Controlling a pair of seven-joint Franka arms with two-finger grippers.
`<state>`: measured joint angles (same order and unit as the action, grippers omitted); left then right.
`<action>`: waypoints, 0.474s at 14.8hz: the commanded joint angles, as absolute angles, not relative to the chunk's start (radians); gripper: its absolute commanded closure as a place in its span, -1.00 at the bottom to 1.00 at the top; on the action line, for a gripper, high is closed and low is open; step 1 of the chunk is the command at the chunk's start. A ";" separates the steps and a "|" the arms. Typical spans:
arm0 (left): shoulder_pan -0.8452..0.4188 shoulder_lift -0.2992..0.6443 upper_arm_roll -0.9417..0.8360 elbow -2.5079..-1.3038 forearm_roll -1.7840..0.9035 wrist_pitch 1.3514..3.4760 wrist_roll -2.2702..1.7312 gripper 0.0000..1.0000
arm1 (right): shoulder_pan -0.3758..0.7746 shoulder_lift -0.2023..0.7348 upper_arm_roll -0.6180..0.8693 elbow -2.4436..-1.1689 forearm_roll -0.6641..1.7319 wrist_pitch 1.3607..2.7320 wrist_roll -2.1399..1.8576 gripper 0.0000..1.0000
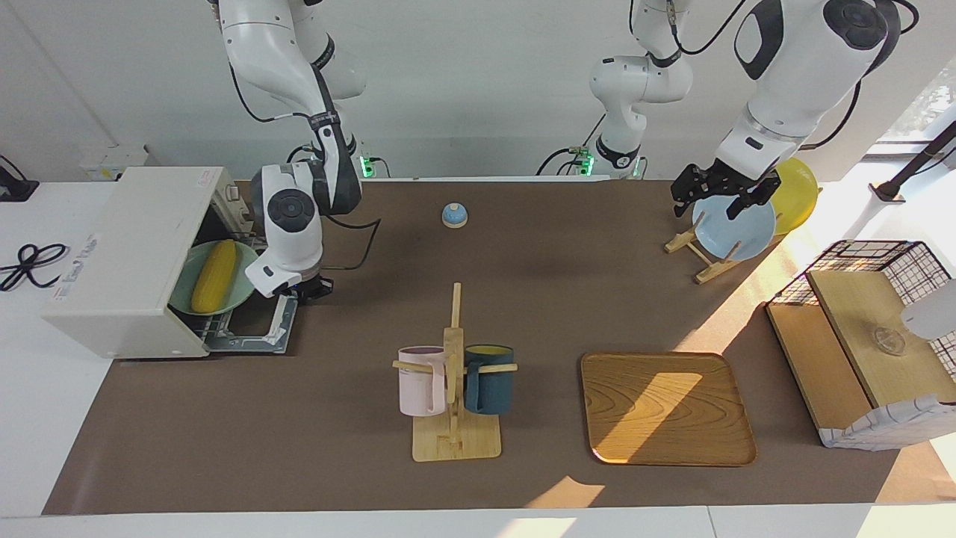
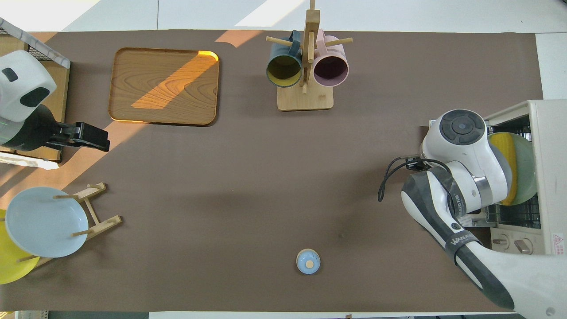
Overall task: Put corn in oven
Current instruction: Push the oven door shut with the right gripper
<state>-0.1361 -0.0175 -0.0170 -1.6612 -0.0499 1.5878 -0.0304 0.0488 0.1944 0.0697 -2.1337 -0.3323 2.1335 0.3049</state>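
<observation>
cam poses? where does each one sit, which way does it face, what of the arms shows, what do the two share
Facing view: high across the table, facing the robots; both arms in part, cut off at the top; left gripper over the blue plate, right gripper at the open oven.
Overhead view: above the robots' end, looking steeply down; right arm's wrist, left gripper.
Shared, half a turn apart: corn on the green plate, mug rack, wooden tray.

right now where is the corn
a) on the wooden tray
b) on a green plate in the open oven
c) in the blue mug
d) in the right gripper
b: the corn lies on the green plate on the rack of the open oven.
</observation>
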 commanded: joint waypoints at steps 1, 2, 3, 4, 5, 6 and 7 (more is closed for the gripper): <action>-0.123 -0.032 -0.026 -1.671 -0.035 1.597 -0.023 -1.00 | 0.006 0.195 0.043 -1.978 -0.416 1.963 0.178 1.00; -0.123 -0.032 -0.026 -1.671 -0.035 1.597 -0.023 -1.00 | -0.012 0.189 0.043 -1.935 -0.410 1.912 0.138 1.00; -0.123 -0.032 -0.026 -1.671 -0.035 1.597 -0.023 -1.00 | -0.030 0.178 0.044 -1.912 -0.402 1.878 0.102 1.00; -0.123 -0.032 -0.026 -1.671 -0.035 1.597 -0.023 -1.00 | -0.044 0.164 0.044 -1.893 -0.400 1.846 0.065 1.00; -0.123 -0.032 -0.026 -1.671 -0.035 1.597 -0.023 -1.00 | -0.061 0.147 0.044 -1.887 -0.400 1.824 0.033 1.00; -0.123 -0.032 -0.026 -1.671 -0.035 1.597 -0.023 -1.00 | -0.083 0.129 0.044 -1.887 -0.397 1.813 0.003 1.00; -0.123 -0.032 -0.026 -1.671 -0.035 1.598 -0.023 -1.00 | -0.103 0.118 0.043 -1.887 -0.384 1.803 -0.029 1.00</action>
